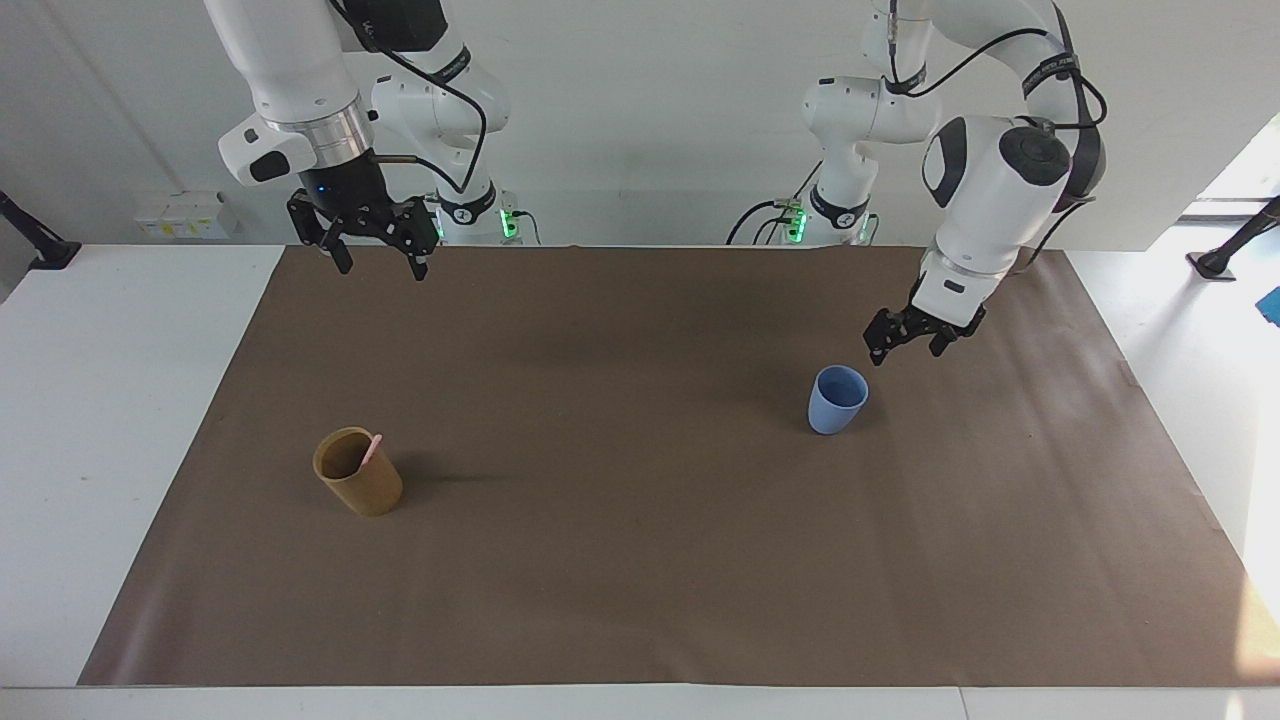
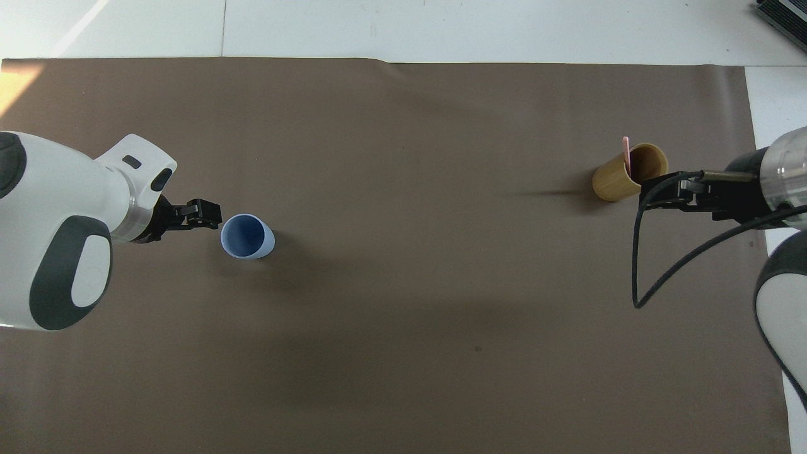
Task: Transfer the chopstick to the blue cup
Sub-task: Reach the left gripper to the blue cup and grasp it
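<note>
In the facing view, going from the left of the frame to the right: at upper left the right arm hangs its right hand [image 1: 377, 262] in the air over the robots' edge of the brown mat [image 1: 640, 560], fingers spread and holding nothing, and this arm waits. Below it, at lower left of the frame, a tan cup [image 1: 358, 471] stands upright on the mat toward the right arm's end of the bench [image 1: 120, 400]. The chopstick [image 1: 371, 449] is inside that cup, leaning on the rim with its pale pink tip poking just above the edge. Well apart from it, right of the frame's middle, the blue cup [image 1: 837, 399] stands upright and open-mouthed, with nothing visible inside. Just above and to the right of it in the frame, the left arm reaches down from upper right, and the left hand [image 1: 908, 349] hovers well above the height of the cup's rim, fingers apart and gripping nothing; I see no contact with the cup. In the overhead view the order flips: the left hand [image 2: 208, 214] shows at middle left, just beside the blue cup [image 2: 247, 236], while the tan cup [image 2: 628, 173] with the chopstick [image 2: 626, 149] lies at the right, partly next to the right arm's black wrist.
</note>
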### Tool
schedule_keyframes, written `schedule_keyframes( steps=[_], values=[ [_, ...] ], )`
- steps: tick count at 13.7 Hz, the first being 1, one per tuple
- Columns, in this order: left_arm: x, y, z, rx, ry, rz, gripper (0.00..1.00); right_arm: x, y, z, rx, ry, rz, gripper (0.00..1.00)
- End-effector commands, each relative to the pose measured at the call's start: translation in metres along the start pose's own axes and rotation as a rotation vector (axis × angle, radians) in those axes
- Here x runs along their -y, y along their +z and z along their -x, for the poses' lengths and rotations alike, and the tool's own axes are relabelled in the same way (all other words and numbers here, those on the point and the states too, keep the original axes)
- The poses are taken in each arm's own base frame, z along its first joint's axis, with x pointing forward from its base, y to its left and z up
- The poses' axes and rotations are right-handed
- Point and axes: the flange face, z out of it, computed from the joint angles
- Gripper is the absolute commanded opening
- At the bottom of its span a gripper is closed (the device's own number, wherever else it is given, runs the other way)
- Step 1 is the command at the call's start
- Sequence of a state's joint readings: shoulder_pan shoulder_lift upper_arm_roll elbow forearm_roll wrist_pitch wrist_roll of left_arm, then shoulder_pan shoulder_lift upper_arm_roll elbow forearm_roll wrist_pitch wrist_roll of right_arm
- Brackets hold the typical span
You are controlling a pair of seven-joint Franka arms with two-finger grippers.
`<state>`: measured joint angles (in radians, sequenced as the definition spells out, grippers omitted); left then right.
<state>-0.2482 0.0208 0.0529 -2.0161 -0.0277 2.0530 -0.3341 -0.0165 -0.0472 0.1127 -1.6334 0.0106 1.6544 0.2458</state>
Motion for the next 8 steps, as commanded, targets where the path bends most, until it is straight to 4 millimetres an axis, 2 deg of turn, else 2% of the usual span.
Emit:
schedule_keyframes(
  steps=[1, 2, 5, 6, 7, 8],
  values=[
    [-0.010, 0.056, 0.004, 0.011, -0.045, -0.008, 1.00, -0.006, 0.003, 0.000, -0.013, -0.018, 0.004, 1.00],
    [-0.011, 0.064, 0.010, 0.009, -0.038, -0.007, 1.00, -0.008, 0.003, 0.000, -0.013, -0.014, 0.004, 1.00],
    [-0.014, 0.088, 0.010, -0.004, -0.031, -0.006, 1.00, -0.008, 0.003, 0.000, -0.011, -0.010, 0.003, 1.00],
    [-0.015, 0.088, 0.009, -0.013, -0.035, -0.002, 0.72, -0.008, 0.003, 0.000, -0.011, -0.012, 0.003, 1.00],
    [-0.021, 0.087, 0.008, -0.019, -0.026, 0.001, 0.16, -0.008, 0.003, 0.000, -0.011, -0.012, 0.005, 1.00],
    [-0.024, 0.087, 0.009, -0.020, -0.016, 0.001, 0.00, -0.008, 0.003, 0.001, -0.011, -0.012, 0.003, 1.00]
  ],
)
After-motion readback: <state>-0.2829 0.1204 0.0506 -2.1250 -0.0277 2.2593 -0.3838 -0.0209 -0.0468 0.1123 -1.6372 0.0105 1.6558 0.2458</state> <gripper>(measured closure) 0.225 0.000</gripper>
